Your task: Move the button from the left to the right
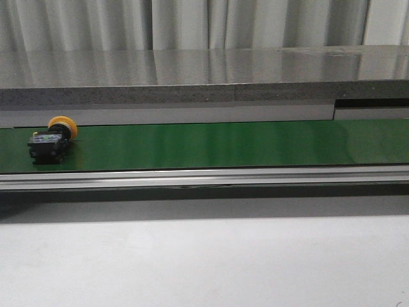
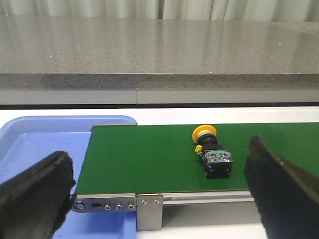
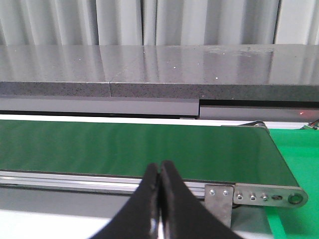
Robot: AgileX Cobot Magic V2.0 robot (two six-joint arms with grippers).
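Note:
The button (image 1: pixel 51 139) lies on its side at the left end of the green conveyor belt (image 1: pixel 223 146), yellow head toward the back, dark body toward the front. It also shows in the left wrist view (image 2: pixel 212 152). My left gripper (image 2: pixel 162 186) is open and empty, its black fingers (image 2: pixel 35 189) spread wide in front of the belt's near rail, short of the button. My right gripper (image 3: pixel 159 172) is shut and empty, in front of the belt's right end. Neither gripper shows in the front view.
A grey stone ledge (image 1: pixel 192 77) runs behind the belt. A metal rail (image 1: pixel 204 178) borders its front edge. A blue tray (image 2: pixel 30 144) sits beyond the belt's left end. A green surface (image 3: pixel 299 149) lies beyond the right end bracket (image 3: pixel 259 196).

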